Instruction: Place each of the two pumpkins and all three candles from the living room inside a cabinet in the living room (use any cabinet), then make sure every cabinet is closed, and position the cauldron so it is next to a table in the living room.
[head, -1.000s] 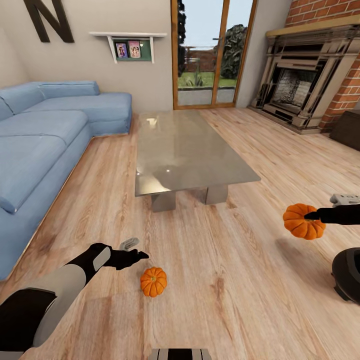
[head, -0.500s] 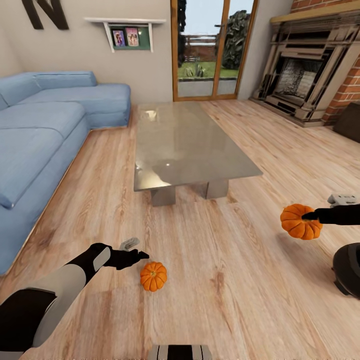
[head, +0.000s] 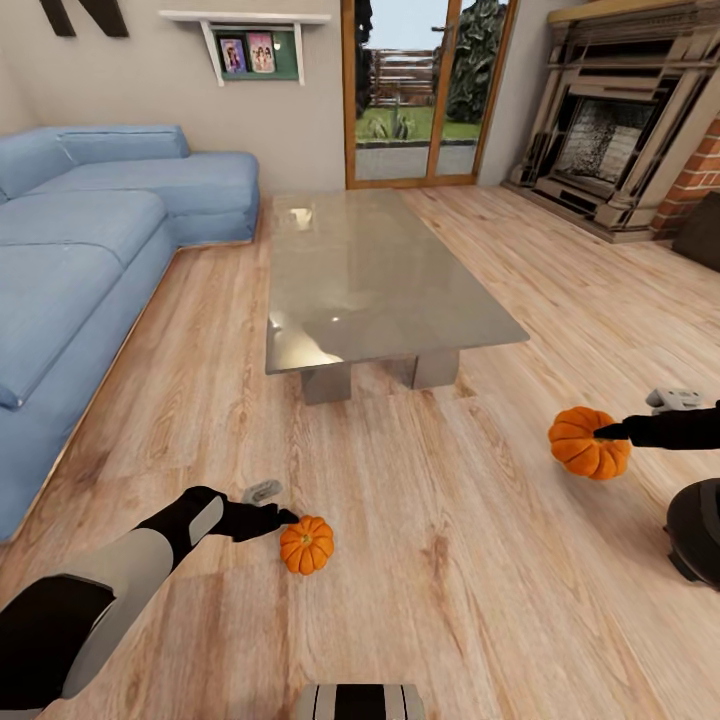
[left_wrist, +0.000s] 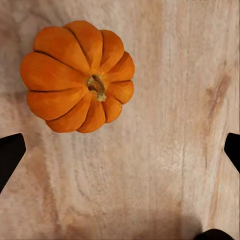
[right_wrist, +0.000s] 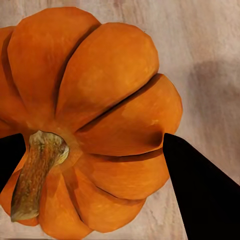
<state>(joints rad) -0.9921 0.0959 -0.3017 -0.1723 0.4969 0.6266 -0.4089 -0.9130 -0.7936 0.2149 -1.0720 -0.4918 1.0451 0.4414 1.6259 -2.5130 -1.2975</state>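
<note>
One bright-orange pumpkin (head: 307, 544) rests on the wooden floor just beyond my left gripper (head: 284, 518). In the left wrist view this pumpkin (left_wrist: 77, 75) lies stem up, ahead of the left gripper (left_wrist: 120, 152) and off to one side, with the black fingertips (left_wrist: 10, 155) spread wide and nothing between them. My right gripper (head: 606, 432) is shut on the second pumpkin (head: 588, 443) and holds it above the floor. One finger lies over the top of that pumpkin (right_wrist: 100, 85) beside the stem, the other at one flank. The black cauldron (head: 700, 530) stands on the floor below the right arm. The glass-topped table (head: 390, 290) is ahead.
A blue corner sofa (head: 70, 270) runs along the left. A fireplace (head: 610, 150) in a brick wall stands at the far right, with a dark brown piece of furniture (head: 702, 232) beside it. Glass doors (head: 420, 95) are at the back. Open floor lies between me and the table.
The camera has shifted, so the room sits a little higher in the picture. The floor pumpkin now lies closer to my left gripper's tips. The right gripper still holds its pumpkin.
</note>
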